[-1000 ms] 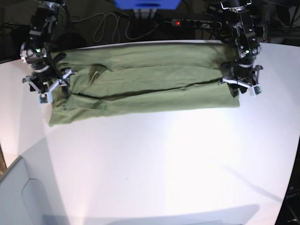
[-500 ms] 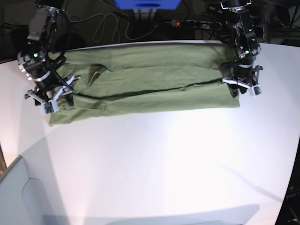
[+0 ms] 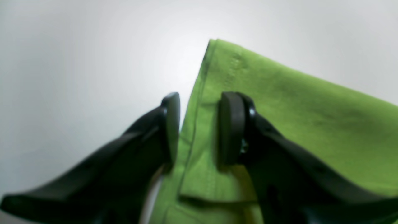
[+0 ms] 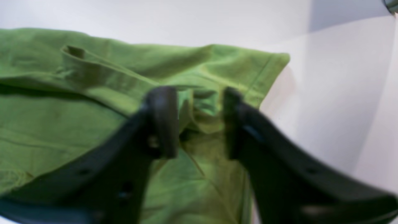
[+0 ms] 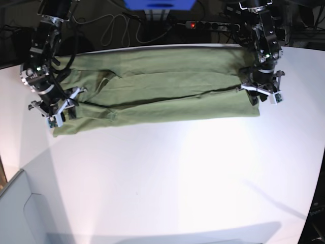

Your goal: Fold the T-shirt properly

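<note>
T-shirt, olive green, lies as a long folded band across the upper part of the base view on the white tabletop, its layers overlapping along a dark crease that runs through the middle. Neckline and sleeves cannot be picked out for certain among the folds.

At the band's right end in the base view, the left gripper stands over the cloth's corner. Its wrist view shows the fingers set narrowly apart, straddling a hemmed edge of the shirt, one finger on the cloth and the other just off it over the tabletop; whether they pinch it cannot be told.

At the left end, the right gripper is raised over the shirt's lower corner. In its blurred wrist view the fingers stand close with a bunched ridge of fabric between them; they do not have it clamped. The fingers hide the cloth beneath.
</note>
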You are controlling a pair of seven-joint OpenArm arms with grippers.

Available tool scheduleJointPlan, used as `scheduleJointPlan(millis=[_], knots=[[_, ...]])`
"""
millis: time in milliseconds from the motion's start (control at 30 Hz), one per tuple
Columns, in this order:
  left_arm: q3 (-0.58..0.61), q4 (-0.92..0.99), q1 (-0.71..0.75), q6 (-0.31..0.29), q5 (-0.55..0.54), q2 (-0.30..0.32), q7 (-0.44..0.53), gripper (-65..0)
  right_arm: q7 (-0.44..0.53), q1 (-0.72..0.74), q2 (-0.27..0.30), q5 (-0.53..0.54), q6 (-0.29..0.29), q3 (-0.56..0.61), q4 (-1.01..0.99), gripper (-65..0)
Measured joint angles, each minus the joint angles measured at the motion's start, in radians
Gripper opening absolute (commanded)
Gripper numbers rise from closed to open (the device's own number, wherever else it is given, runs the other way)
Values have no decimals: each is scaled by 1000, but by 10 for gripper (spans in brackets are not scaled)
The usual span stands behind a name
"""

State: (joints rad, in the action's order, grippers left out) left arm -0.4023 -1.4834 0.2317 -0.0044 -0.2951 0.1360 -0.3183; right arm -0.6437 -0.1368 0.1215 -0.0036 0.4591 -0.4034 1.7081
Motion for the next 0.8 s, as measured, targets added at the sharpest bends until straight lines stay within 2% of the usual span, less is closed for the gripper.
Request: scheduleJointPlan(millis=[100,233,367,500,667,800], knots=[[0,0,0,0,0,0,0,-440,0,0,0,0,0,0,0,-602],[0,0,0,0,1,0,0,-440,-3,0,0,0,0,0,0,-650],[0,0,0,0,1,0,0,-440,-4,-2,0,0,15,0,0,-650],[0,0,0,0,4,0,0,-440,-4,-32,3,0,96,-3,3,-650],[-1,0,0,0,3,0,0,-440,-2,-94,6,-3,105,-7,41,-650],[-2,2,-2,0,4,0,0,-440,6,-143,34,-4,108,-10,77,-650]])
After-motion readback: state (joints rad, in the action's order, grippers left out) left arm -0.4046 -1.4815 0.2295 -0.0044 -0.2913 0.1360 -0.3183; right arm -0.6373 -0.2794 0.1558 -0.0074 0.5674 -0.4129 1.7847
